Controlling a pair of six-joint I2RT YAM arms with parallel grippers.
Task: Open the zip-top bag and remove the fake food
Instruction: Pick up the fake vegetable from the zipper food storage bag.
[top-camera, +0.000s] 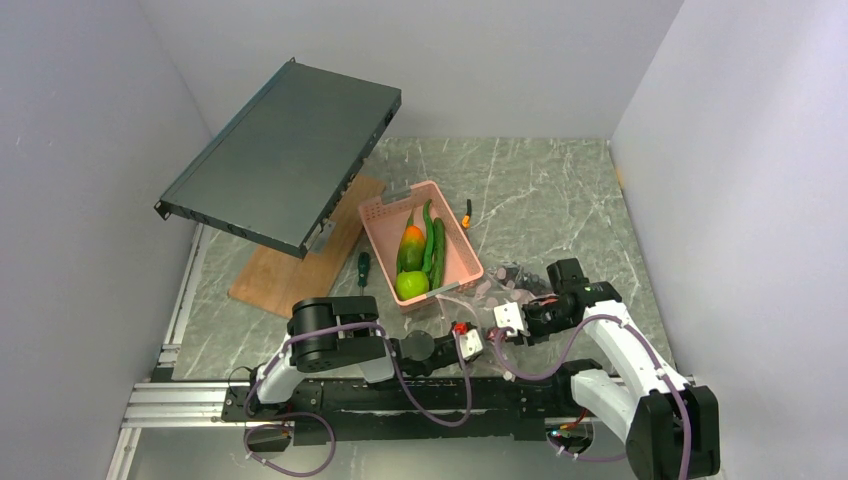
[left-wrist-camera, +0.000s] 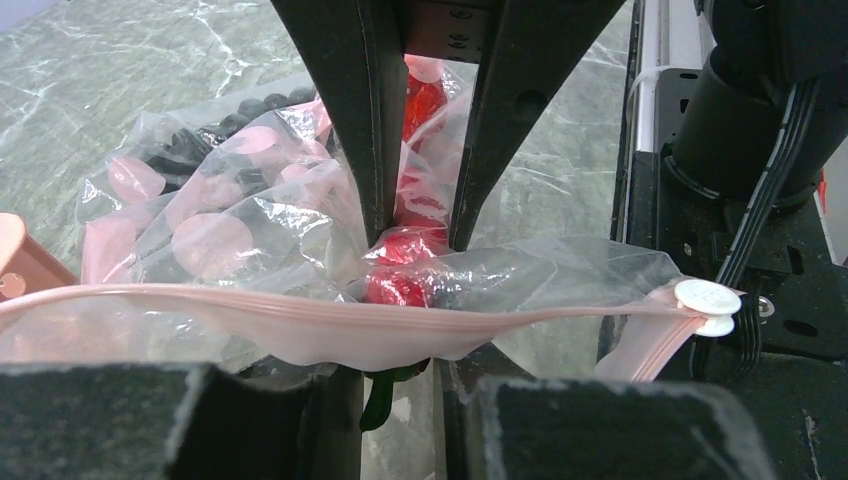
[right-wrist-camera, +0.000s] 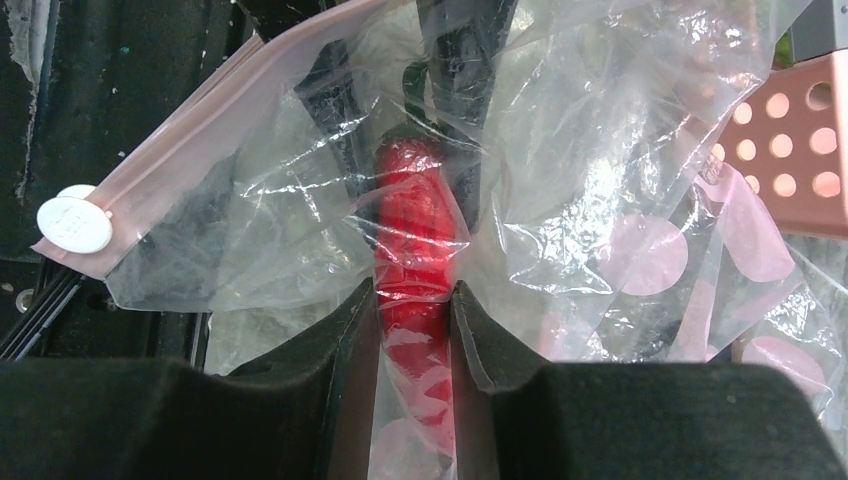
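The clear zip-top bag (top-camera: 500, 285) lies between my two grippers; its pink zip strip (left-wrist-camera: 300, 310) is parted, with the white slider (left-wrist-camera: 708, 305) at one end. A red pepper (right-wrist-camera: 412, 220) is inside, and a dark grape bunch (left-wrist-camera: 190, 150) lies deeper in. My right gripper (right-wrist-camera: 413, 300) is shut on the red pepper through the plastic. My left gripper (left-wrist-camera: 400, 390) is at the bag mouth, its jaws close together around the pepper's green stem (left-wrist-camera: 383, 400). A lime-green apple (top-camera: 411, 285), green pods and an orange-red fruit lie in the pink basket (top-camera: 372, 235).
A green-handled screwdriver (top-camera: 363, 267) lies left of the basket beside a wooden board (top-camera: 300, 260). A dark metal panel (top-camera: 285, 150) leans over the back left. An orange-handled tool (top-camera: 467, 213) lies right of the basket. Both arms' bases crowd the near edge.
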